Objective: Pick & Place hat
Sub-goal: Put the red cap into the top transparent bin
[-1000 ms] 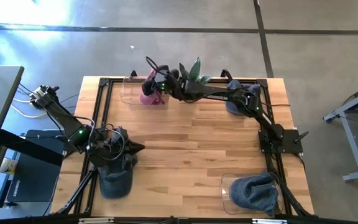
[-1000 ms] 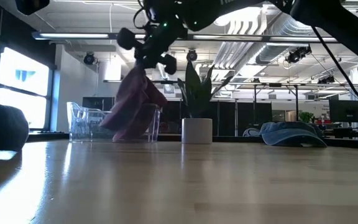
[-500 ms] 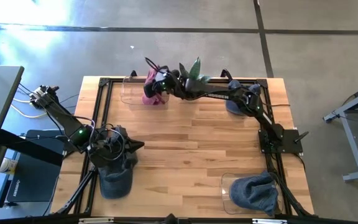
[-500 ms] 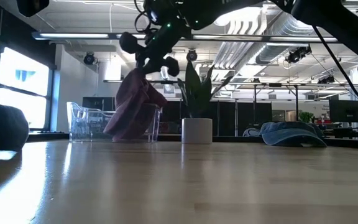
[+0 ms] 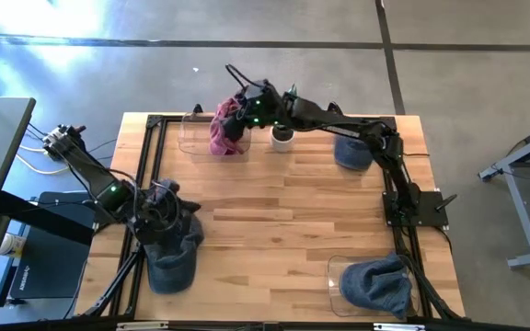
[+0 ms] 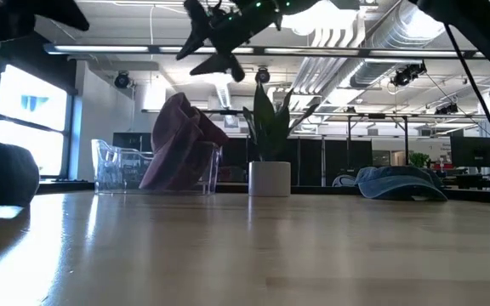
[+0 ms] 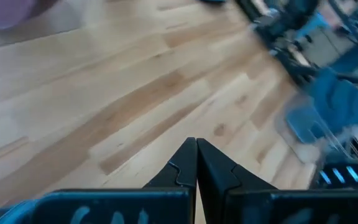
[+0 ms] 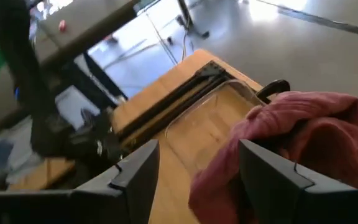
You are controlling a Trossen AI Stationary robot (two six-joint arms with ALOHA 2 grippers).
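Note:
A pink hat [image 5: 223,134] sits crumpled in the clear container [image 5: 191,134] at the table's far left. It stands at the container's right end and sticks up above the rim [image 6: 180,143]. My right gripper [image 6: 214,39] hangs open just above the hat, touching nothing. In the right wrist view the hat [image 8: 297,140] lies beyond the spread fingers of that gripper [image 8: 197,180]. My left gripper [image 5: 167,211] is shut near the table's left edge, over a grey-blue hat [image 5: 171,259]. Its joined fingertips [image 7: 196,163] point at bare wood.
A potted plant [image 5: 283,136] stands right of the container. To the right of it at the far right lies a blue hat [image 5: 351,153]. Another blue hat fills a clear container [image 5: 372,285] at the near right. The middle of the wooden table [image 5: 283,211] is bare.
My right gripper has opened and let go of the pink hat, then risen. The hat has dropped and settled into the container. My left gripper has drawn back a little toward the table's left edge.

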